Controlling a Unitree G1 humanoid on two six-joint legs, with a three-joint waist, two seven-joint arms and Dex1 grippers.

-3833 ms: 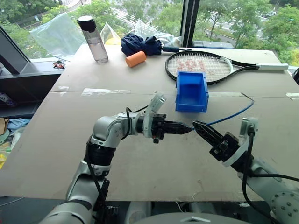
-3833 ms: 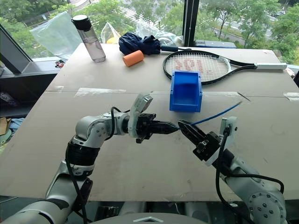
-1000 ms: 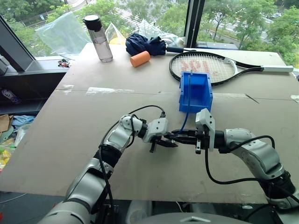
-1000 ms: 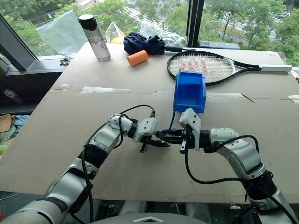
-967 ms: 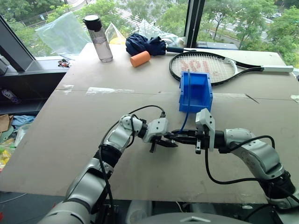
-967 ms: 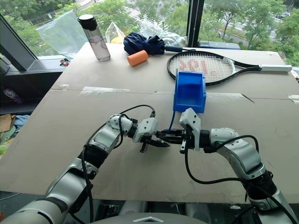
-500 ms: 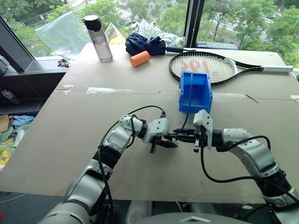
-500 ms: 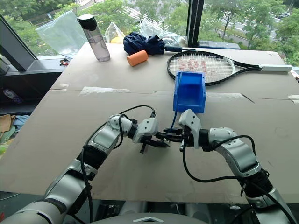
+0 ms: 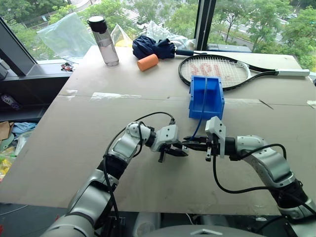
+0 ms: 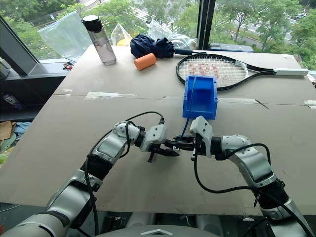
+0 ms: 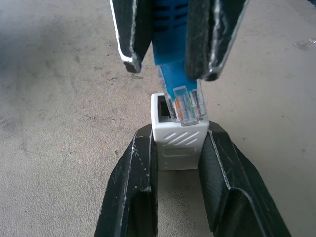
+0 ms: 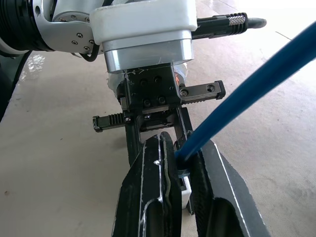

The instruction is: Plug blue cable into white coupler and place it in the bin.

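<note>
In front of the bin [image 9: 205, 97], my two grippers meet tip to tip just above the table. My left gripper [image 11: 178, 133] is shut on the white coupler [image 11: 178, 145], its dark socket facing the other gripper. My right gripper [image 12: 181, 145] is shut on the blue cable [image 12: 247, 84] just behind its clear plug [image 11: 186, 104]. The plug tip lies against the coupler's socket end, offset to one side of the opening. From the grip, the blue cable [image 9: 200, 116] rises and arcs back over the bin.
At the back of the table lie a tennis racket [image 9: 217, 69], an orange cylinder [image 9: 146, 62], a dark blue cloth bundle [image 9: 153, 47] and a water bottle [image 9: 103, 40]. Bare tabletop [image 9: 79, 133] surrounds the grippers.
Since the oldest frames the grippers have turned and shifted, still tip to tip, and the cable's free end has swung from the right to above the bin. Over the last second nothing has visibly moved.
</note>
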